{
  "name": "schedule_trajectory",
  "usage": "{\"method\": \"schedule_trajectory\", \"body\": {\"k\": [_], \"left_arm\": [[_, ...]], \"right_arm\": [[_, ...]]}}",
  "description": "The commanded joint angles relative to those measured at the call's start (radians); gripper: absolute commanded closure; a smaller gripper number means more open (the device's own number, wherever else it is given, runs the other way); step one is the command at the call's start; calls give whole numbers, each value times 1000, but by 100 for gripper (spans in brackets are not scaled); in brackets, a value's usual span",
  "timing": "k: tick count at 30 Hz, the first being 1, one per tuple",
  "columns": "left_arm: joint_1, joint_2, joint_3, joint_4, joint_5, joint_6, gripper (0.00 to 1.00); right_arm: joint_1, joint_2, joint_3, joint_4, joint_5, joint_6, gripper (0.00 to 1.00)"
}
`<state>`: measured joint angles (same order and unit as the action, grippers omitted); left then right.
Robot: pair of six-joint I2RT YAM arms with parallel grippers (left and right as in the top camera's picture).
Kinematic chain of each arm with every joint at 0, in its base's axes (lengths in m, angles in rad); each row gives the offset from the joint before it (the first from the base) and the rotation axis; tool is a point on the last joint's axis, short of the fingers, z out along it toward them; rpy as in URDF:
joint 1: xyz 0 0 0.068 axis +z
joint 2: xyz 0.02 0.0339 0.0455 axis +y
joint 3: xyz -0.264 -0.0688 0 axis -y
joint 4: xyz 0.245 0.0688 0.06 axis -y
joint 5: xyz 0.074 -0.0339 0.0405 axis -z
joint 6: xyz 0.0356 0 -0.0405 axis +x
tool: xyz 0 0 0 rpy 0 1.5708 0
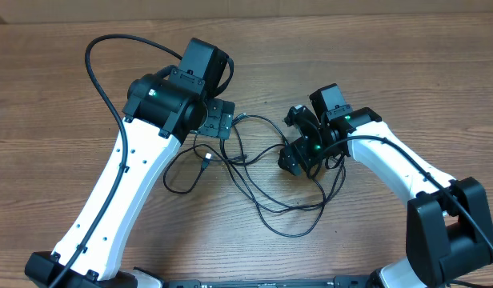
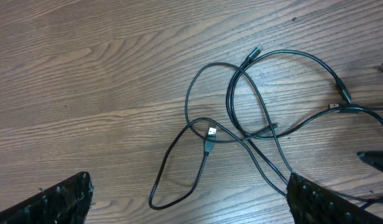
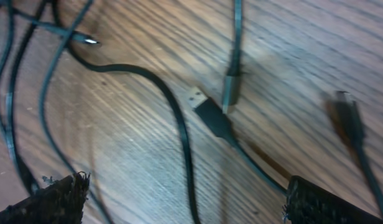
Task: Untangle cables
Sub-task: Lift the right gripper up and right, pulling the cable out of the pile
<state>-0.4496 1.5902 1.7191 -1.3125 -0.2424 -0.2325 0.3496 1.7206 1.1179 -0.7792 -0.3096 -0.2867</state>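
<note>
Left gripper hangs spread wide above the table, gripping nothing, with strands cut off behind one finger, the tangled cables lie loose between the arms, and the right gripper, in a blurred view, gapes empty over a USB plug.

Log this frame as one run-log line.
task: untangle cables | thin black cables: tangled loops on brown wooden table | left gripper: open, empty, above tangle | right gripper: open, empty, over black USB plug
</note>
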Motion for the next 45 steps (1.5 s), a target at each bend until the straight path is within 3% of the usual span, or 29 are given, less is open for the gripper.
{"method": "schedule_trajectory", "body": {"k": [1,4,7,9,10,12,13,14,20,27,32,41,45], "left_arm": [[4,5,10,2,4,8,0],[4,5,10,2,4,8,0],[4,5,10,2,4,8,0],[4,5,10,2,4,8,0],[4,5,10,2,4,8,0],[4,5,10,2,4,8,0],[4,5,10,2,4,8,0],[4,5,10,2,4,8,1],[4,5,10,2,4,8,0],[4,5,10,2,4,9,0],[4,5,10,2,4,9,0],[4,5,10,2,4,8,1],[4,5,10,2,4,9,0]], "right_arm": [[5,11,-6,0,-63,-14,0],[5,40,-21,3,-69,-14,2],[5,73,-41,15,-93,-14,11],[5,76,-47,18,-93,-21,21],[5,76,-47,19,-93,-22,31],[5,76,-46,26,-96,-22,62],[5,76,-46,26,-96,-22,87],[5,76,-45,24,-97,-20,96],[1,73,105,-118,-108,-10,96],[-14,33,576,-483,78,31,96],[-14,13,903,-634,171,60,96],[-14,2,1345,-663,184,162,96],[-16,2,1442,-651,210,163,96]]}}
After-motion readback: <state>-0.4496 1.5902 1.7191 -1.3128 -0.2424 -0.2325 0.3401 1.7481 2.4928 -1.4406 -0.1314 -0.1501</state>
